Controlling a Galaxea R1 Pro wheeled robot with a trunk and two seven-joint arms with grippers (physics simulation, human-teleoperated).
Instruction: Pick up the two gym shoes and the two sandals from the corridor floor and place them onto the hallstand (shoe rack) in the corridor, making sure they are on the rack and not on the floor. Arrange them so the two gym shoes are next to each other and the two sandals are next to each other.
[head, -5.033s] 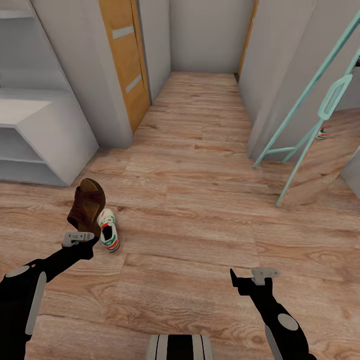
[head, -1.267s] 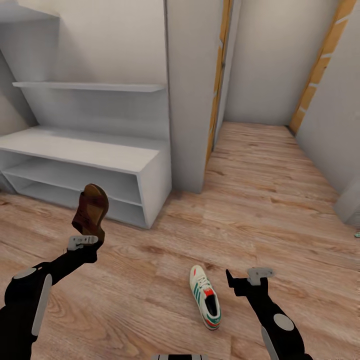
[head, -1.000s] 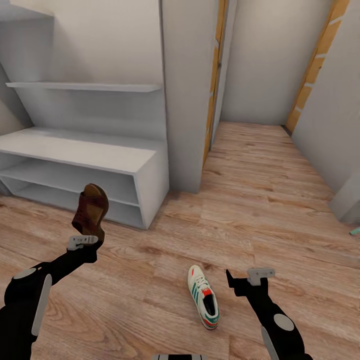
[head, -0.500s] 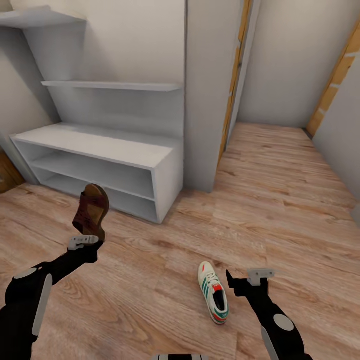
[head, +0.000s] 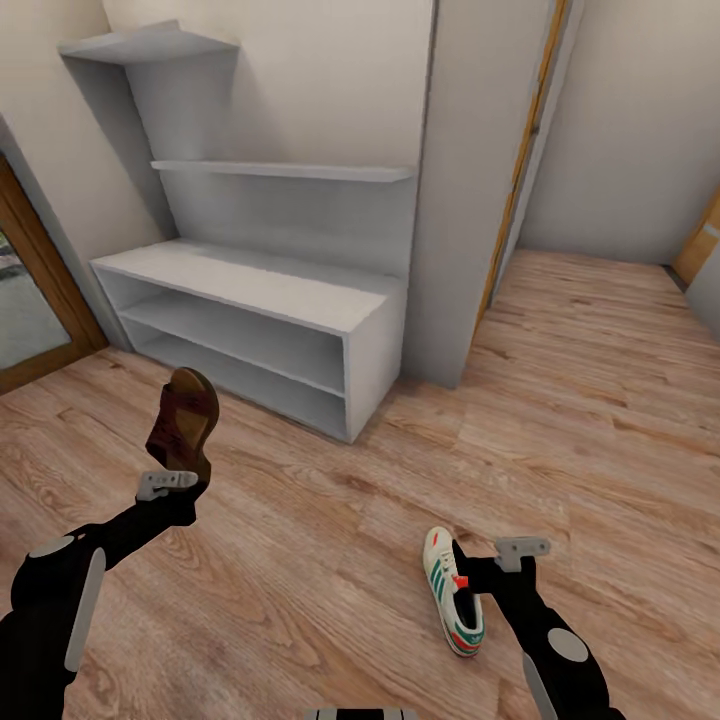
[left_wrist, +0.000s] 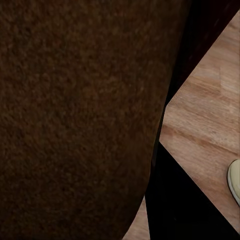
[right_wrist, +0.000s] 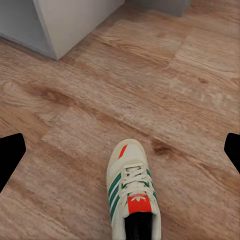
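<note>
My left gripper (head: 172, 484) is shut on a dark brown sandal (head: 182, 423), held upright above the corridor floor (head: 300, 560); its brown sole (left_wrist: 75, 115) sits close in the left wrist view. A white gym shoe (head: 452, 590) with green stripes lies on the floor just left of my right gripper (head: 487, 572). The right wrist view has this shoe (right_wrist: 132, 200) below the open right gripper (right_wrist: 121, 151), whose fingers stand wide apart. The light-grey hallstand (head: 250, 282) stands ahead against the wall, both its shelves bare.
Stepped grey wall shelves (head: 280, 172) hang above the hallstand. A grey wall pillar (head: 470, 200) rises right of it, with an orange door frame (head: 520, 170) behind. A wood-framed glass door (head: 35, 300) is at the far left. Open floor stretches to the right.
The view has swung left, so the whole hallstand and the left door now show. The gym shoe sits closer to my right gripper in the picture. Both arms keep their pose.
</note>
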